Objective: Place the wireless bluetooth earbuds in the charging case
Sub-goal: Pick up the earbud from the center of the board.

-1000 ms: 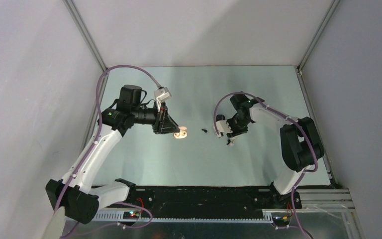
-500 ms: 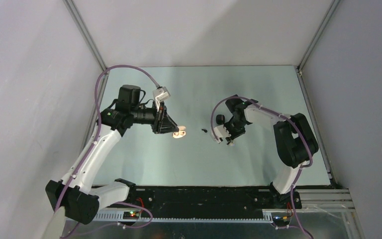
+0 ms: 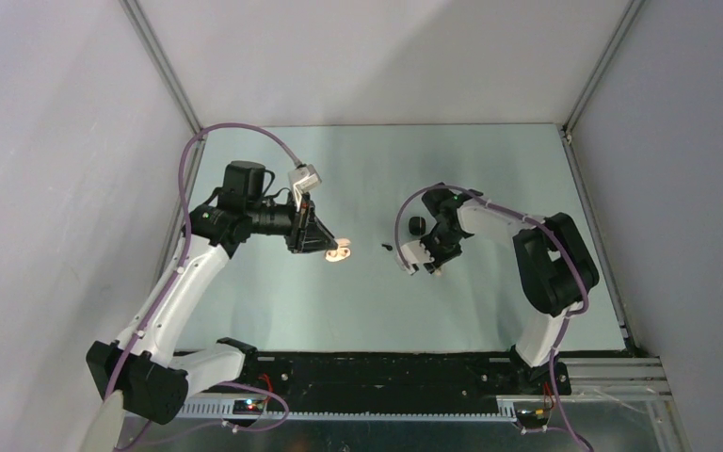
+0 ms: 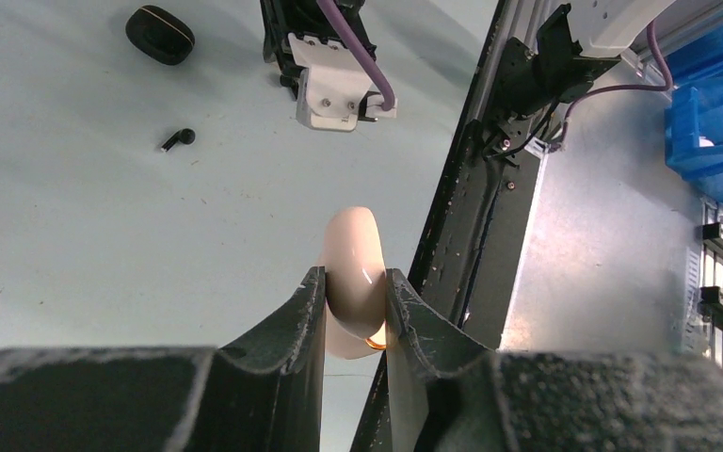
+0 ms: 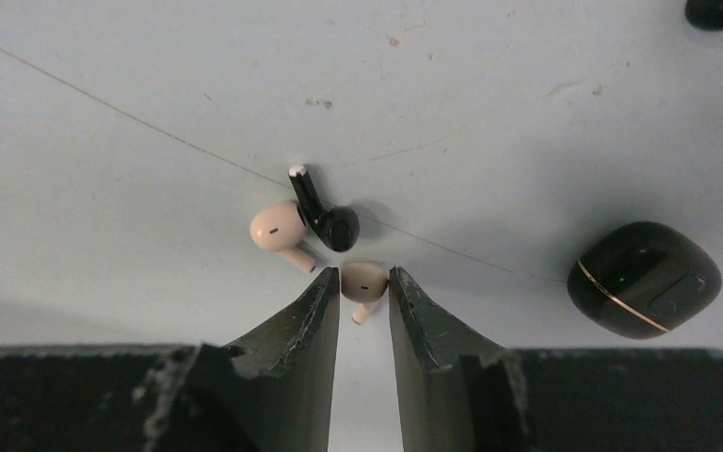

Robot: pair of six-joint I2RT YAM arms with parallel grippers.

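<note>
Between the right gripper (image 5: pixel 364 276)'s narrow fingers a beige earbud (image 5: pixel 365 282) sits as they close; lift straight, avoiding the black earbud (image 5: pixel 328 221), toward the left gripper (image 4: pixel 355 278)'s clamped beige case (image 4: pixel 353 240).

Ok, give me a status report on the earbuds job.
Left gripper shut on beige case. Right gripper jaws straddle one beige earbud, grip unconfirmed. Black earbud and second beige earbud touching, right beside it.

You see a black earbud (image 5: pixel 325 218), beige earbud (image 5: pixel 362 281), beige case (image 4: pixel 353 273), pale green table (image 5: pixel 151 188), and a black case (image 5: pixel 643 280) with a thin, seemingly gold line.
</note>
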